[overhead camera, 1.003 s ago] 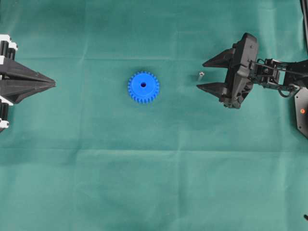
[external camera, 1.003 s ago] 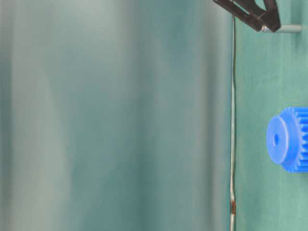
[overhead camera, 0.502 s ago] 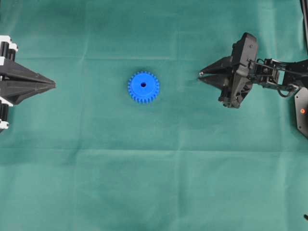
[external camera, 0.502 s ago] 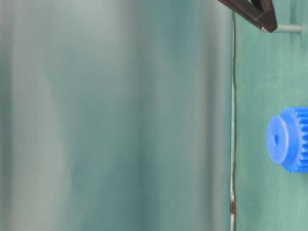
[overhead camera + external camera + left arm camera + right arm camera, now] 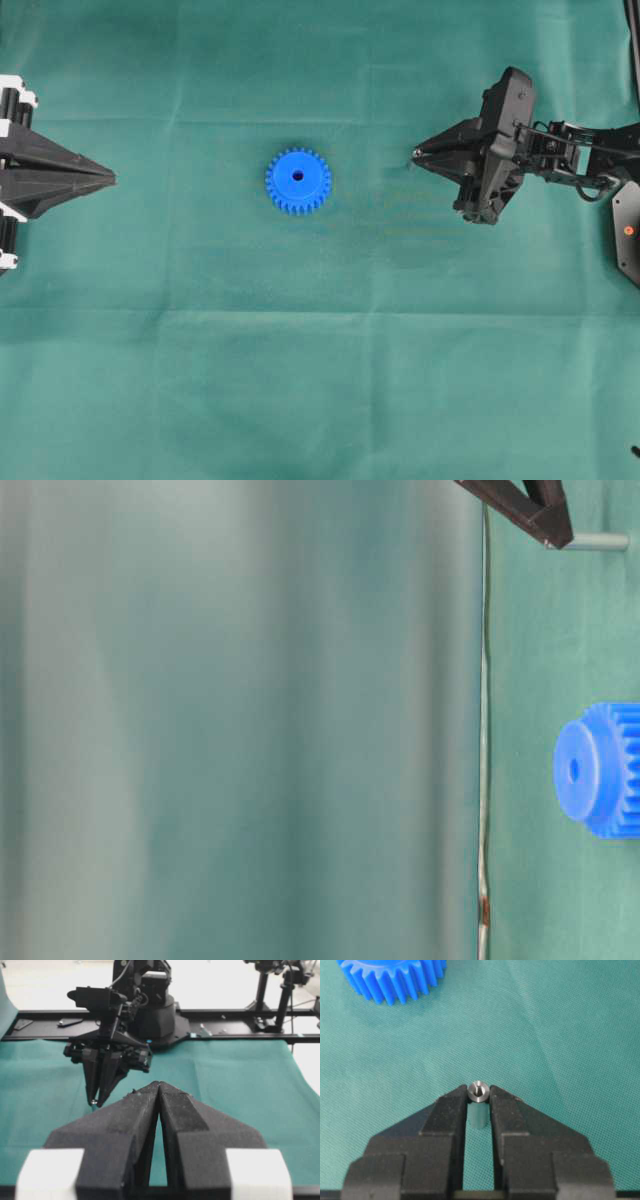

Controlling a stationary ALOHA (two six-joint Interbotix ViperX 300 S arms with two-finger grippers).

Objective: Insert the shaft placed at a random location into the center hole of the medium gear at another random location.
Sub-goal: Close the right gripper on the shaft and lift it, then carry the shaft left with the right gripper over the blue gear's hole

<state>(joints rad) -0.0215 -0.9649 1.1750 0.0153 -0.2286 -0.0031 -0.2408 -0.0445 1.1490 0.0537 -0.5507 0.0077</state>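
Observation:
The shaft (image 5: 479,1091), a small silvery pin standing upright on the cloth, is pinched at its shiny top between the tips of my right gripper (image 5: 479,1094), which is shut on it. From overhead the shaft (image 5: 417,152) shows as a speck at the right gripper (image 5: 416,156), right of the medium gear (image 5: 298,181). That gear is bright blue and lies flat, with its dark center hole (image 5: 298,176) facing up. My left gripper (image 5: 112,177) rests at the far left, shut with nothing in it, well apart from the gear. The gear's teeth (image 5: 395,977) show at the top left of the right wrist view.
Green cloth (image 5: 320,380) covers the whole table. The right arm's body (image 5: 560,155) and a black mount (image 5: 627,230) sit at the right edge. In the left wrist view, a black rail (image 5: 240,1025) with stands runs along the table's far end.
The right gripper's jaws, wide apart a second ago with the shaft between them, have closed onto the shaft. The gear and left arm have not moved.

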